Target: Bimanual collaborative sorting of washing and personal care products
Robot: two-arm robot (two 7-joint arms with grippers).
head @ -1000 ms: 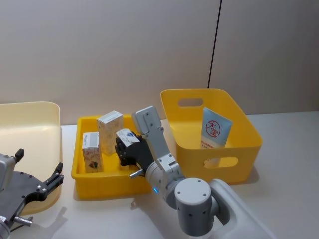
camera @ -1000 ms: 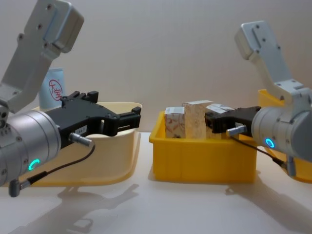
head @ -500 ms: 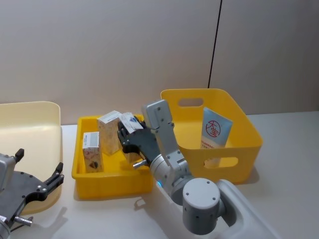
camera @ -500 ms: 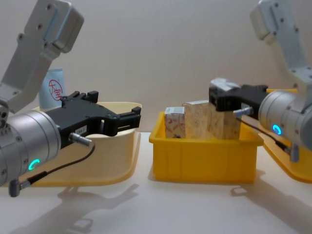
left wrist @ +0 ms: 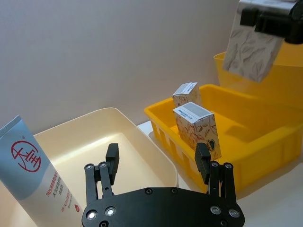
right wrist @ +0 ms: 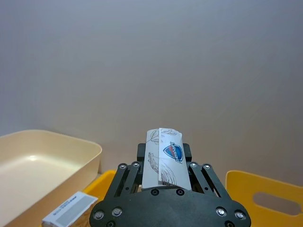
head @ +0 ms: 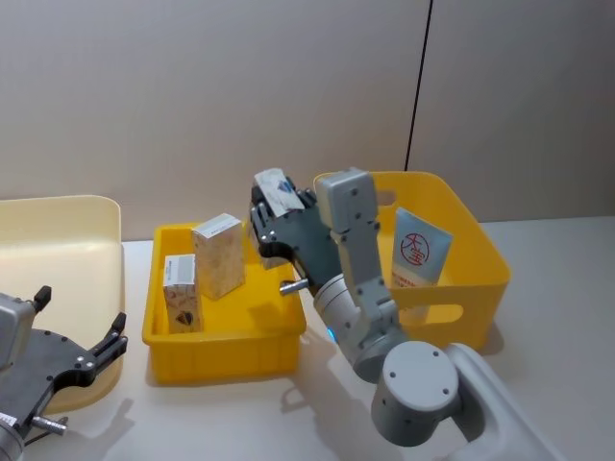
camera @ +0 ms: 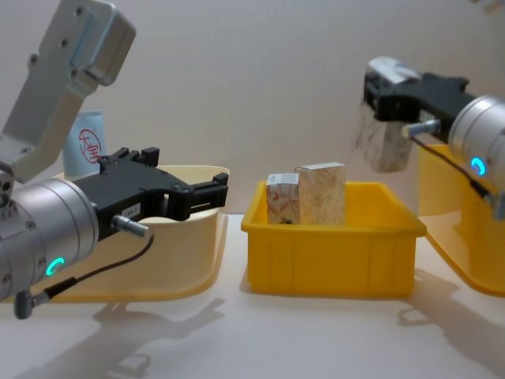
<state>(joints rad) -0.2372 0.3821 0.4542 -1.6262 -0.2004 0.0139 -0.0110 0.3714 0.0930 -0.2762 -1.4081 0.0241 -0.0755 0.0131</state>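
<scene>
Cartons, two in tray (head: 226,331), one (head: 276,190) in right hand (head: 279,226)

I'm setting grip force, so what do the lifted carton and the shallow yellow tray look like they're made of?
The carton held in the right gripper looks like thin printed paperboard, matte, with crisp folded edges and a glued flap. The shallow yellow tray looks like moulded plastic with a slight sheen, a rolled rim and ribbed outer walls; rigid, probably.
</scene>
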